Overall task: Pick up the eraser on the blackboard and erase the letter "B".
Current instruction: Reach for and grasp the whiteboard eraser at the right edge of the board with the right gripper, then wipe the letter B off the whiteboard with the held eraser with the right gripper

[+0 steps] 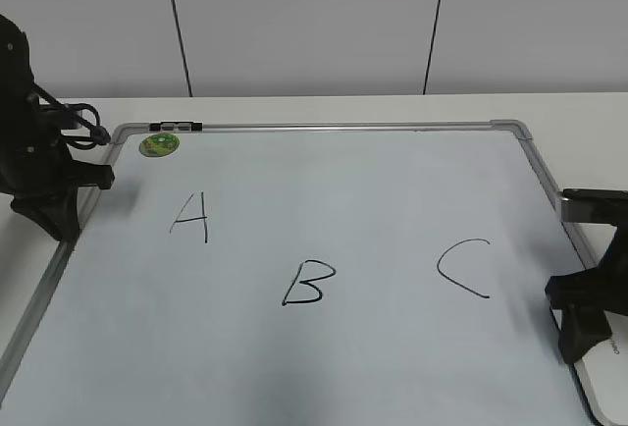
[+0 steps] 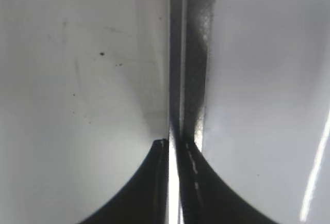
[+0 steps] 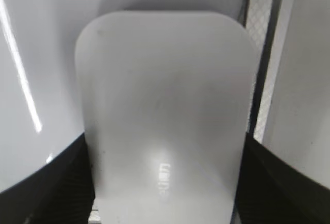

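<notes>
The blackboard (image 1: 373, 190) lies flat on the table with black letters on it. The letter "B" (image 1: 307, 284) is in the front middle, between "A" (image 1: 191, 218) and "C" (image 1: 463, 269). The white eraser (image 1: 605, 384) lies at the board's front right edge. In the right wrist view the eraser (image 3: 165, 95) fills the space between the fingers. My right gripper (image 1: 581, 343) (image 3: 165, 146) is shut on its two long sides, low over the board. My left gripper (image 1: 61, 222) (image 2: 175, 144) is shut and empty over the board's left frame (image 2: 178, 53).
A round green sticker (image 1: 159, 144) sits at the board's far left corner, next to a black clip on the grey frame (image 1: 343, 128). The white table (image 1: 579, 112) surrounds the board. A grey wall stands behind.
</notes>
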Motion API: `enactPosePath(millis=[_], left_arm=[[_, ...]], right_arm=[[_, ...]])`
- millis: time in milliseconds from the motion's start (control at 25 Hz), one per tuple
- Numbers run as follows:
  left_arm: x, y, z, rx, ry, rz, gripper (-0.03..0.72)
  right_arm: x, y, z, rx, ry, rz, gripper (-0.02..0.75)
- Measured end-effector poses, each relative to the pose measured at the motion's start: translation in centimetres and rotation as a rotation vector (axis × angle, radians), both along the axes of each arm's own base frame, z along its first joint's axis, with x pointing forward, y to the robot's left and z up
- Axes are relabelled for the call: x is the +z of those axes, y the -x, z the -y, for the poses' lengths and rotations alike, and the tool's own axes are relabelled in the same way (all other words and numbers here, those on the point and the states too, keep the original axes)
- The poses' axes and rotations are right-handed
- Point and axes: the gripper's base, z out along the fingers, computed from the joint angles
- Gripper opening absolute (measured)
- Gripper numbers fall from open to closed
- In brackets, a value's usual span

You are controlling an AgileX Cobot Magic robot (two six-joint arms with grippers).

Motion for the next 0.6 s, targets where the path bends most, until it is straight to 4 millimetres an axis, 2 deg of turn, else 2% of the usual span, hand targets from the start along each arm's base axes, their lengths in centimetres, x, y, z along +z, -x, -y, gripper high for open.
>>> enactPosePath(millis=[120, 320, 440, 600], left_arm=[[0.0, 0.0, 0.0, 0.0, 0.0, 0.0, 0.025], [0.0, 0.0, 0.0, 0.0, 0.0, 0.0, 0.025], [0.0, 0.0, 0.0, 0.001, 0.002, 0.0, 0.025], [0.0, 0.0, 0.0, 0.001, 0.002, 0.0, 0.025]], right_arm=[[0.7, -0.4, -0.5, -0.039, -0.049, -0.037, 0.526], [3.8, -2.5, -2.8, 0.035, -0.166, -0.01, 0.526], [5.4, -3.9, -5.2, 0.123, -0.179, 0.013, 0.526], [5.8, -5.8, -8.6, 0.233, -0.142, -0.007, 0.526]])
